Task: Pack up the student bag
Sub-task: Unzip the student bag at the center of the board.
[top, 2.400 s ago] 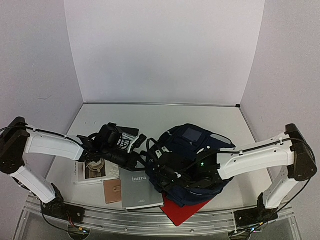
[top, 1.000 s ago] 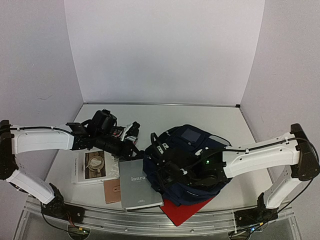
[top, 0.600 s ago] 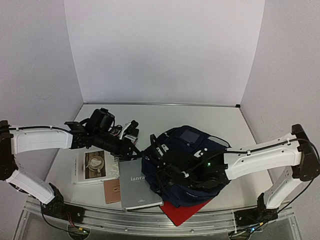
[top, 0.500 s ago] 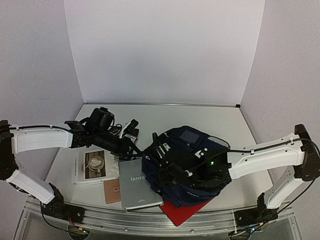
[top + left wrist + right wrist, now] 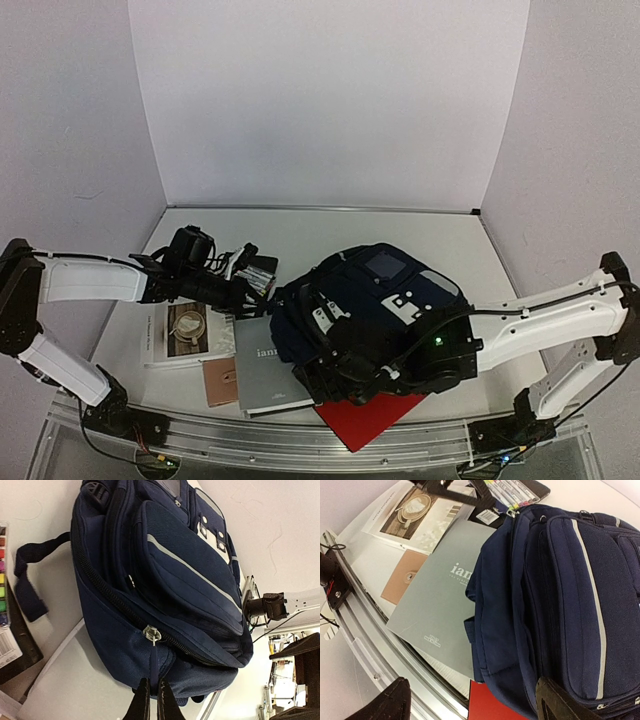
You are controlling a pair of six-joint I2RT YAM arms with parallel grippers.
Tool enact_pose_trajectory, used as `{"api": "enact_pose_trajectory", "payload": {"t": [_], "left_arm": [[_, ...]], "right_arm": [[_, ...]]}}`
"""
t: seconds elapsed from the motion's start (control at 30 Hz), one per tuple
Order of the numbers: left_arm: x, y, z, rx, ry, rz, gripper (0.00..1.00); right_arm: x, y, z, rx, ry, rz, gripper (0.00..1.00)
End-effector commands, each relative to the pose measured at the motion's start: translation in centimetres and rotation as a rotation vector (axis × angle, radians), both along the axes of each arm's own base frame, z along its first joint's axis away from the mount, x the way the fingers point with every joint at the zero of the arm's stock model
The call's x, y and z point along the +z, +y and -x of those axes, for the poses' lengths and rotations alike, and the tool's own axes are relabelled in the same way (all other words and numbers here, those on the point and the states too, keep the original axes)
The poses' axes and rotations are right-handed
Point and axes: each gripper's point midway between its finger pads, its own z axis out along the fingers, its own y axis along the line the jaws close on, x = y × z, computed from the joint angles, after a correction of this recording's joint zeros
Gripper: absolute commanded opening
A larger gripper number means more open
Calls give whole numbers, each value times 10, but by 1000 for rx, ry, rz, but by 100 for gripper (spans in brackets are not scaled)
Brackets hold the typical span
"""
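We find the table (image 5: 300,232) carrying the student bag (image 5: 375,300), which lies on its back straight ahead of the left gripper (image 5: 152,692) and directly beneath the right gripper (image 5: 472,700). The right gripper's fingers (image 5: 395,702) are spread wide over the bag's near corner, with nothing between them. A grey booklet (image 5: 437,605) lies flat below the left gripper, its edge tucked under the bag. A red folder (image 5: 365,420) pokes out from under the bag on the near side, below the right gripper. A white book (image 5: 185,330) with a cup on its cover sits just nearer than the left forearm, and a small brown notebook (image 5: 220,380) lies nearer again, touching the booklet. A pack of coloured markers (image 5: 258,272) rests just beside the left gripper (on its far side). The left gripper's fingers are pinched tight on the dark zip pull (image 5: 153,662), which hangs from the slider on the bag's side.
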Motion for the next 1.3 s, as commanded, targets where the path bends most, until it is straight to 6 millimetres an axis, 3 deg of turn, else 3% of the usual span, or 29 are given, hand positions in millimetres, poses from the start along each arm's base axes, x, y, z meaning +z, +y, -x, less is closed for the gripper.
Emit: {"api": "enact_pose_trajectory", "payload": {"t": [0.0,0.17,0.37,0.53,0.87,1.03,1.17,1.27], "left_arm": [[14,-11,13,-50,-68,33,0],[23,0,5,25,-119,-3,0],[34,4,4,49,-141,-5,0],[34,8,6,56,-137,-18,0],[38,11,8,66,-137,-15,0],[38,10,8,62,-133,-14,0],[42,11,5,78,-141,-18,0],[45,17,-9,150,-145,-70,0]], "right_arm": [[2,12,-27,-133,-2,-30,87],[-2,19,-67,-209,-4,-35,87],[2,25,-100,-210,-18,-32,70],[1,35,-109,-153,-6,-25,59],[-10,50,-117,-99,-5,-4,58],[-10,55,-124,-80,-30,5,35],[-6,55,-127,-79,-48,1,1],[1,54,-121,-56,-43,-15,0]]}}
